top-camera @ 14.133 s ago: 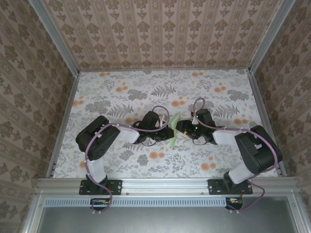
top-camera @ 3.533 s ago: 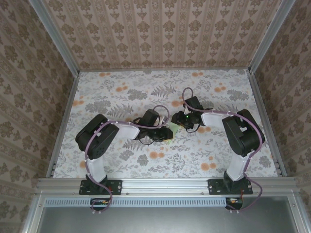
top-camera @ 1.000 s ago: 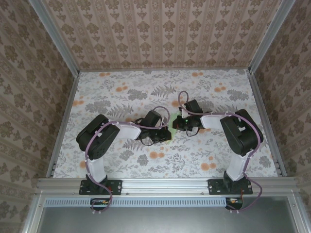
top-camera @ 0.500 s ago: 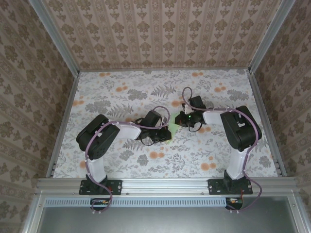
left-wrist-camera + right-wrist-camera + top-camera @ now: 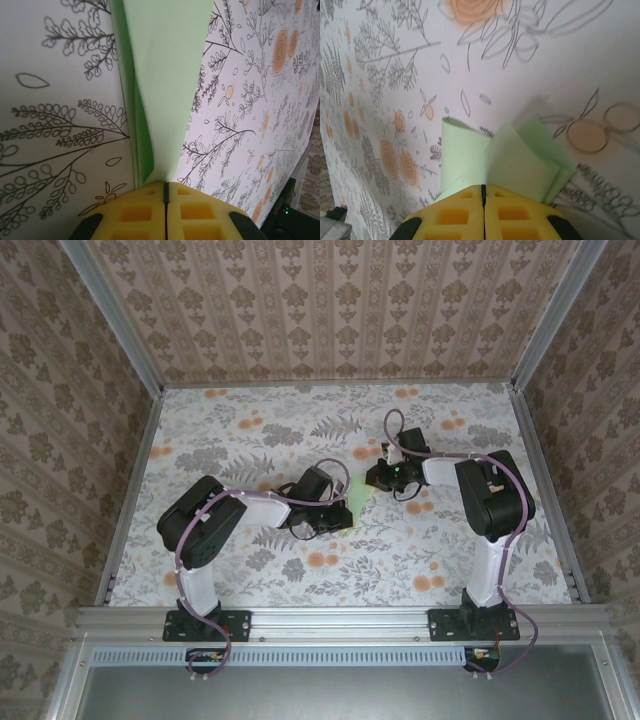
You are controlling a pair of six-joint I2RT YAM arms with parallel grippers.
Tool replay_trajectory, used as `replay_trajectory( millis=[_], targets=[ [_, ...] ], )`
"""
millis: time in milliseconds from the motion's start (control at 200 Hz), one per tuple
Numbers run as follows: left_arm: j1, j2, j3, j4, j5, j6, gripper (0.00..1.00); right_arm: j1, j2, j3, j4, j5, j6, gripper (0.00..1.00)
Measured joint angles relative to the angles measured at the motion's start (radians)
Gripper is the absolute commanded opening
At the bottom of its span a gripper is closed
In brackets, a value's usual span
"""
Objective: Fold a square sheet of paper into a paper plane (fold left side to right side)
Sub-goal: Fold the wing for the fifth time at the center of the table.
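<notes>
**Ana:** So, what is the left hand (image 5: 165, 184) doing?

**Ben:** Its yellow padded fingers (image 5: 135, 212) are pressed together with no gap between them; the narrow end of the pale-green folded paper plane (image 5: 165, 75) runs in between their tips, so it is pinching the paper.

**Ana:** And the right hand (image 5: 483, 187)?

**Ben:** Shut too; its pads meet along a single seam, and the green layers fan out beyond them; it only presses on the paper plane.

**Ana:** How do the arms sit?

**Ben:** From above, the left arm (image 5: 215, 525) rises from its base and bends to the right, its forearm low over the flower-printed counter (image 5: 250, 440); the right arm (image 5: 495, 505) stands up from its base and reaches leftward; the two hands point at each other near the middle of the counter.

**Ana:** Where is the paper plane, then?

**Ben:** Between the two hands, close over the counter near its middle; whether it rests flat I cannot tell; one long crease stands up along its side in the left wrist view.

**Ana:** Counts?

**Ben:** Two arms; two hands, both shut; one paper plane.
</notes>
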Motion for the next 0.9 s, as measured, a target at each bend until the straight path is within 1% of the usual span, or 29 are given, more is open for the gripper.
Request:
replay_trajectory(
  millis=[220,400,630,755,895],
  targets=[
    [0.0,0.0,0.0,-0.001,0.0,0.0,0.07,-0.056,0.044,0.071,0.0,0.031,-0.014,0.08],
    [0.0,0.0,0.0,-0.001,0.0,0.0,0.07,-0.066,0.065,0.1,-0.007,0.026,-0.022,0.08],
    [0.0,0.0,0.0,-0.001,0.0,0.0,0.07,-0.084,0.068,0.133,-0.017,0.05,-0.026,0.08],
    [0.0,0.0,0.0,-0.001,0.0,0.0,0.07,-0.087,0.008,0.113,-0.035,0.064,-0.026,0.08],
    [0.0,0.0,0.0,0.0,-0.003,0.0,0.07,-0.06,-0.157,0.003,-0.018,0.069,-0.018,0.08]
  ],
)
